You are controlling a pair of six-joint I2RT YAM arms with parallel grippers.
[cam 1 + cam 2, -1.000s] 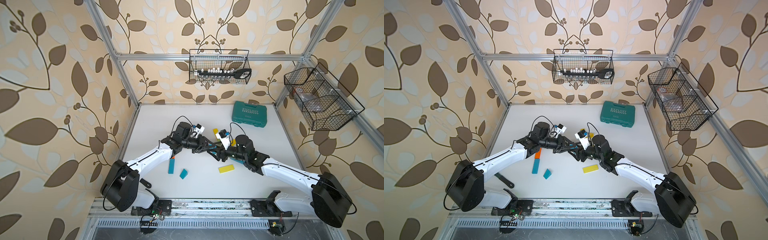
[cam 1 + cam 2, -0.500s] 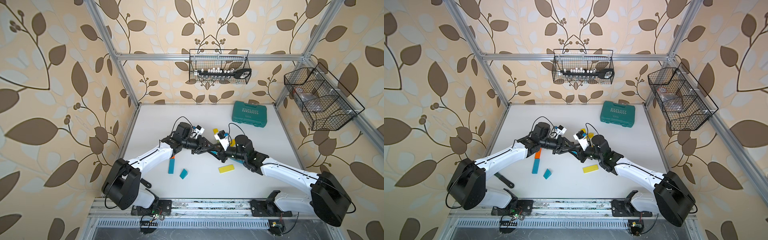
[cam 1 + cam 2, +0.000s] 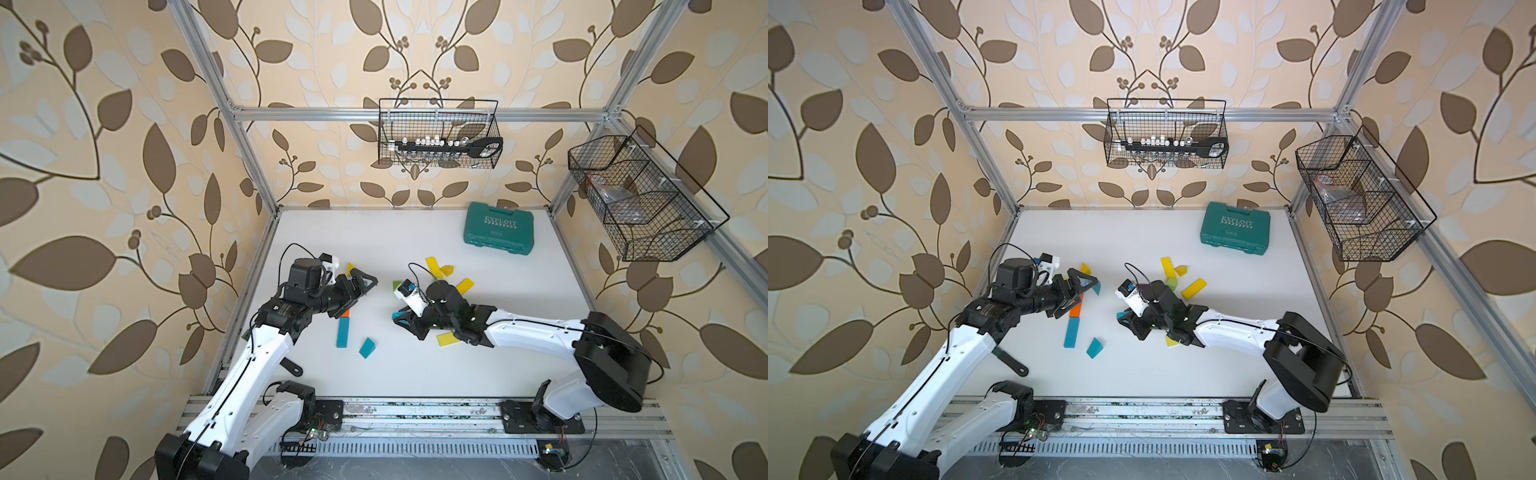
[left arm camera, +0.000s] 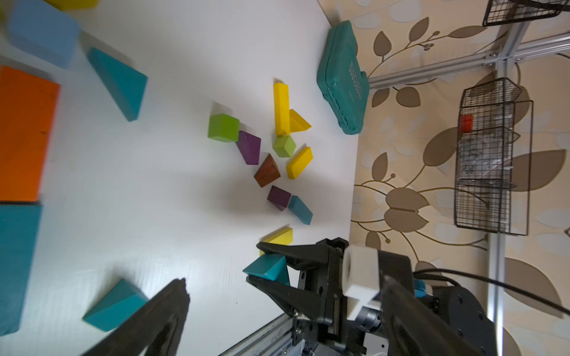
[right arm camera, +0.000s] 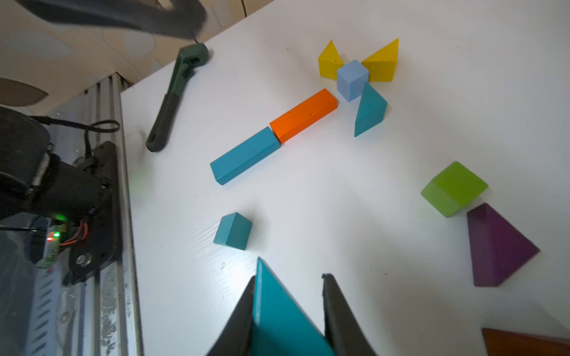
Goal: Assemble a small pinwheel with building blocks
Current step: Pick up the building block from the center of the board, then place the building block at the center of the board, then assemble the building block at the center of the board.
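1. The left pincer (image 3: 362, 291), left of centre in both top views, stands wide open with nothing between its fingers.
2. The right pincer (image 5: 289, 277), at the centre of the frame in both top views, is clamped on a matte teal wedge block (image 5: 283, 323).
3. Under the left pincer sits a pale-blue cube (image 5: 351, 80). Two yellow wedges (image 5: 382, 61) and a second teal wedge (image 5: 370, 108) rest against it.
4. An orange bar (image 5: 303, 115) lies just beside that cube, end to end with a teal bar (image 5: 245, 155). In the top views the two bars run toward the lower edge of the frame.
5. A small loose teal wedge (image 3: 367, 347) lies near the teal bar's lower end, on the white bench (image 3: 415, 374).
6. Right of centre, partly under the right arm, lies a cluster of more blocks. It includes a green cube (image 4: 223, 128), a purple wedge (image 4: 249, 148), a brown wedge (image 4: 267, 171) and a long yellow bar (image 4: 281, 108).
7. A teal plastic case lettered EXPLOIT (image 3: 498, 228) lies at the bench's upper right, and a dark green wrench (image 3: 291, 365) at its lower left.
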